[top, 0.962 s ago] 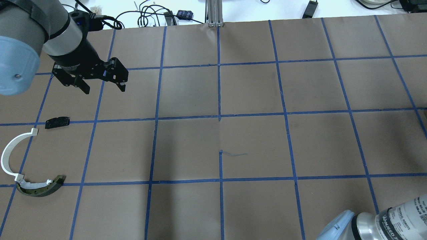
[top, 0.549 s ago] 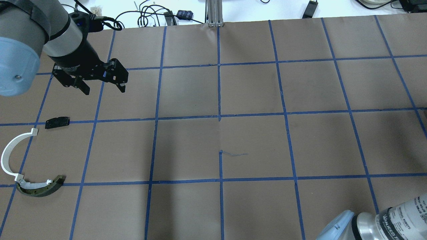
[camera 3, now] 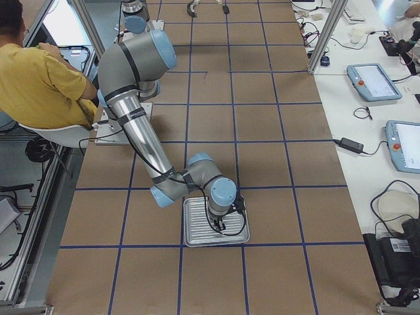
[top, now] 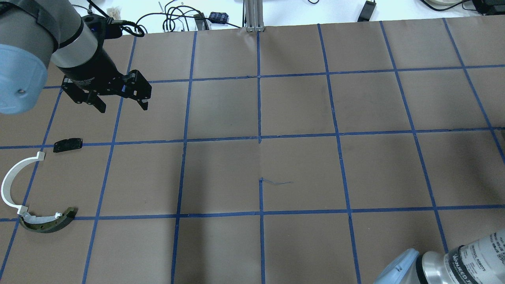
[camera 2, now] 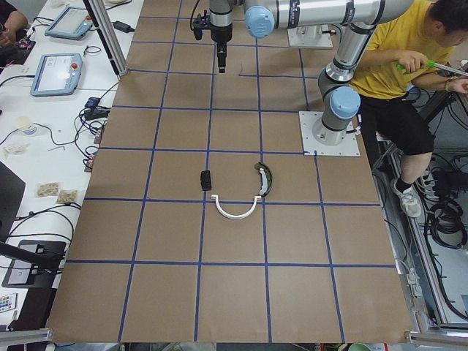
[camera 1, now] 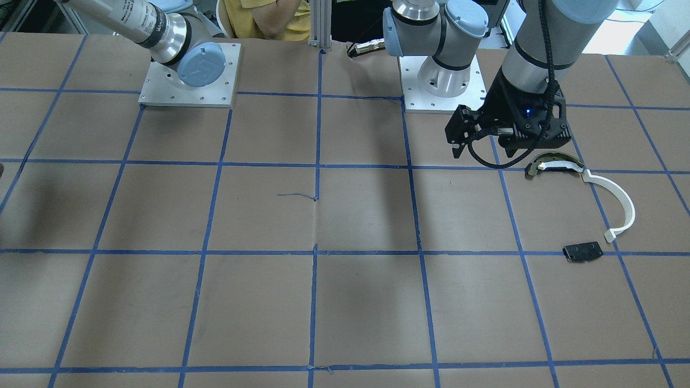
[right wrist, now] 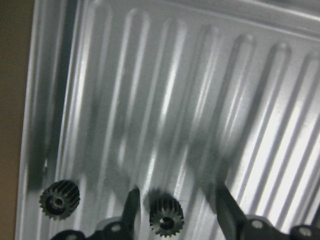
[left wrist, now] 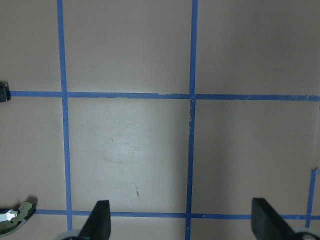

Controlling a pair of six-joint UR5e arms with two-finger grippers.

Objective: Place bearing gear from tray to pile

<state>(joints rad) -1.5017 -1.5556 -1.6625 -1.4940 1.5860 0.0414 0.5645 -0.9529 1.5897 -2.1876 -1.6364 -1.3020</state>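
Observation:
A ribbed metal tray [right wrist: 200, 75] fills the right wrist view and holds two small dark bearing gears. My right gripper [right wrist: 176, 205] is open low over it, with one gear [right wrist: 166, 216] between its fingers and the other gear [right wrist: 60, 199] to the left. The tray [camera 3: 197, 241] also shows in the exterior right view. The pile lies at the table's left: a white curved strip [top: 10, 179], a dark-and-cream curved piece [top: 49, 223] and a black plate [top: 68, 144]. My left gripper [top: 123, 106] hangs open and empty beyond the pile, and also shows in its wrist view [left wrist: 182, 225].
The table is brown paper with a blue tape grid. An aluminium post [top: 252, 15] stands at the far edge, with cables behind it. Tablets and cables lie on a side bench [camera 3: 374, 79]. A person in yellow [camera 3: 39, 79] sits behind the robot bases.
The left gripper has not moved and stays open. The pile pieces have not moved.

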